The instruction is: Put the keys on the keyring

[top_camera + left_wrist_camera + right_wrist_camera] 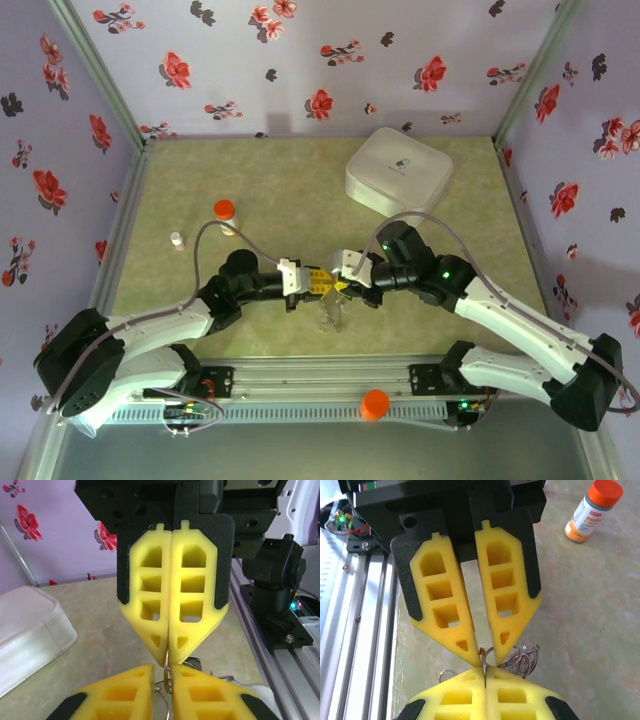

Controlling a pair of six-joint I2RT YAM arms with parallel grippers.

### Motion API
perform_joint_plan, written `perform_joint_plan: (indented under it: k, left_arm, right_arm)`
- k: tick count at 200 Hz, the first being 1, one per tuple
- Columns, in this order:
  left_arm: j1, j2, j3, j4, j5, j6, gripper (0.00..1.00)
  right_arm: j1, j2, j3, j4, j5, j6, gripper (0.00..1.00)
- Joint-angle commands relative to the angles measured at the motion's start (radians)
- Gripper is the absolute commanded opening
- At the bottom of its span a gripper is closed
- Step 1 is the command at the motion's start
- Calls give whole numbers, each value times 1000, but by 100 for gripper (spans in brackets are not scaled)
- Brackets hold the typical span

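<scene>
Key (483, 664) edge-on between right jaws, long axis toward left jaws.

White shells on left arm (150, 335) and right arm (520, 320), with black joints and black bases, a grey cable (205, 240) looped over each. Black housings on left gripper (328, 285) and right gripper (344, 287), with yellow fingers (436, 576) cut into three square windows and a small triangle, black-backed and tapering to points. Small green light (443, 268) on the right forearm, silver screw (366, 545) by a base.
</scene>
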State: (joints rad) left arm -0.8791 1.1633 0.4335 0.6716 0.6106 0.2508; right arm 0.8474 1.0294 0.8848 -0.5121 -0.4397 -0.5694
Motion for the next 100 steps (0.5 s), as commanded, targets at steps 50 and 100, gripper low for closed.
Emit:
perform_joint_plan:
  k: [50, 100]
  left_arm:
    - [-3, 4, 66, -118, 15, 56, 13]
    - [-3, 18, 59, -108, 11, 42, 13]
  right_arm:
    - [63, 43, 76, -28, 10, -41, 0]
    - [71, 28, 48, 34, -12, -13, 0]
